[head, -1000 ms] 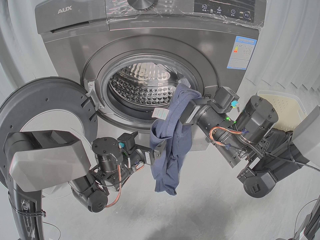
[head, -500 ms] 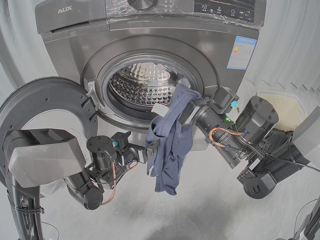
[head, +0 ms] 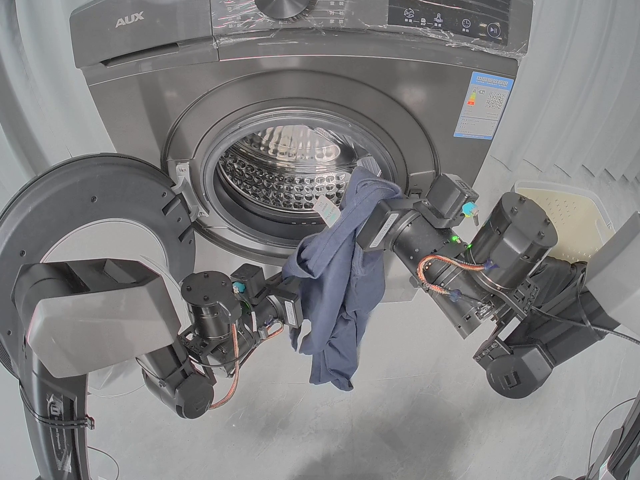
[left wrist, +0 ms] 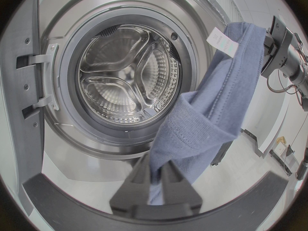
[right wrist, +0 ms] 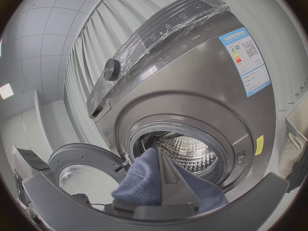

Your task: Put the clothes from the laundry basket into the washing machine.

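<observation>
Now my left gripper [head: 297, 301] sits a bit more to the left in the head view than it did a second ago, low in the middle of the frame. It is just closing on one side of the blue shirt [head: 340, 268]. That fold is bunched higher now. The white tag [head: 327, 209] has gone up too and is closer to the round hole.

My left fingers [left wrist: 179, 190] are closing with the cloth between them. My right gripper [head: 372, 191] has not moved. It is closed tight on the top of the shirt, just right of the middle of the frame.

The shirt hangs between my two grippers in front of the washing machine [head: 167, 101], at the lower right edge of the drum [head: 287, 161]. It is not inside. The door [head: 87, 195] stands wide open at the left. The laundry basket [head: 580, 225] is far off at the right edge.

I think the shirt is still bunched and not spread out yet. Both grippers should spread it wide in front of the machine.
</observation>
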